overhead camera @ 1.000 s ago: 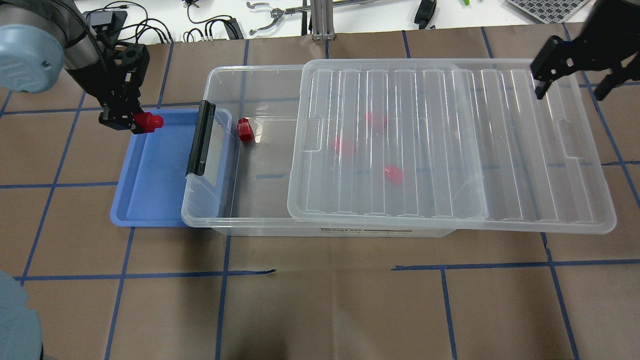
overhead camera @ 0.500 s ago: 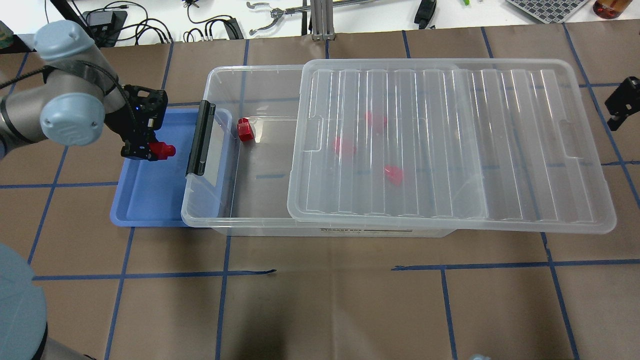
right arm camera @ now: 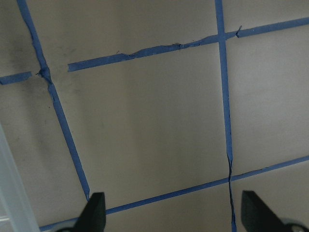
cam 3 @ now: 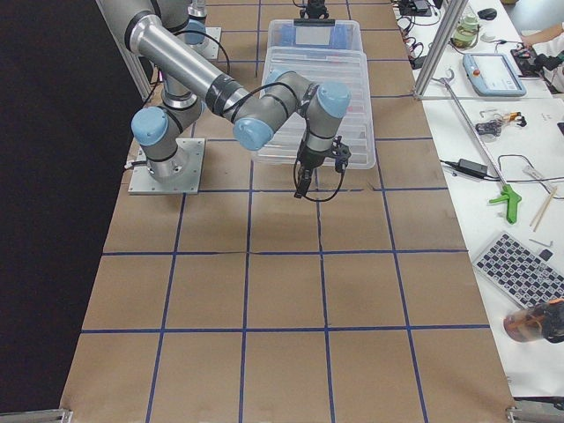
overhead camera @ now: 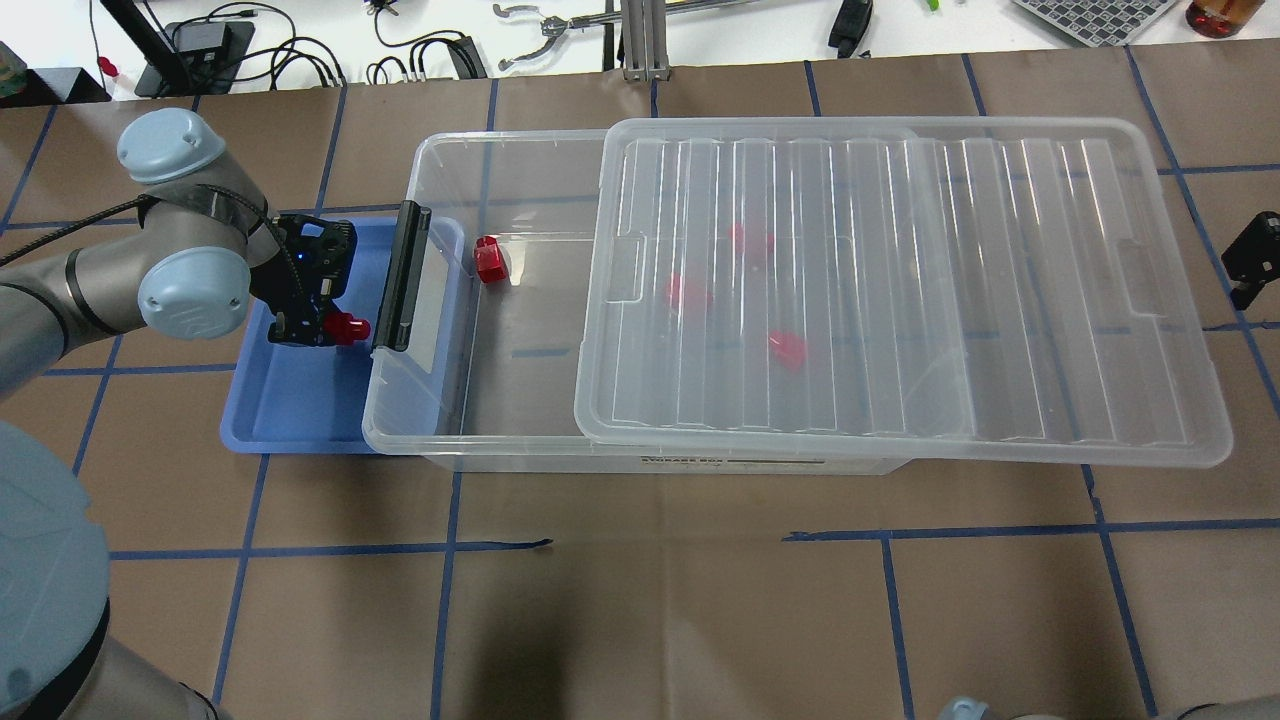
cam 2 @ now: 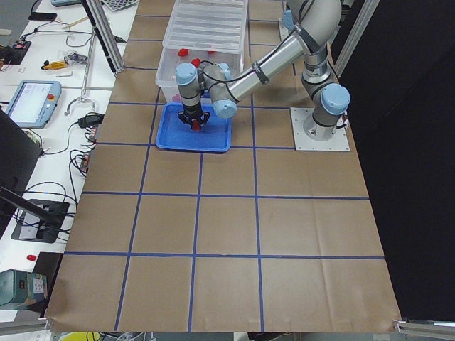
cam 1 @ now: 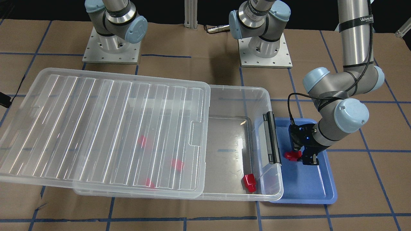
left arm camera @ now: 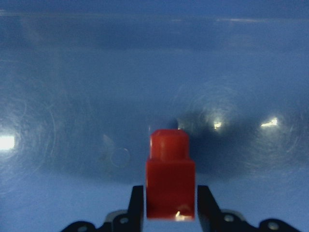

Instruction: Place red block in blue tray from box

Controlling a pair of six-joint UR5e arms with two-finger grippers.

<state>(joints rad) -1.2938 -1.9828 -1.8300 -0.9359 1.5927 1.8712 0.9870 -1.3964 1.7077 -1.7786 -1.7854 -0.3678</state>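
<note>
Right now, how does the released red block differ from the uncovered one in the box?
The released red block rests between the left gripper's opening fingers; the loose red block lies free. The released block is on the blue tray, the loose block inside the box. Both are bright red, same shape.

Bench (overhead camera: 640, 620) covered in brown paper with a blue tape grid. Directly on it: clear box (overhead camera: 520, 385) mid-bench, blue tray (overhead camera: 300, 415) at the box's latch end, box rim overlapping the tray's edge. Metal base plates (cam 1: 110, 55) on the robot side.
</note>
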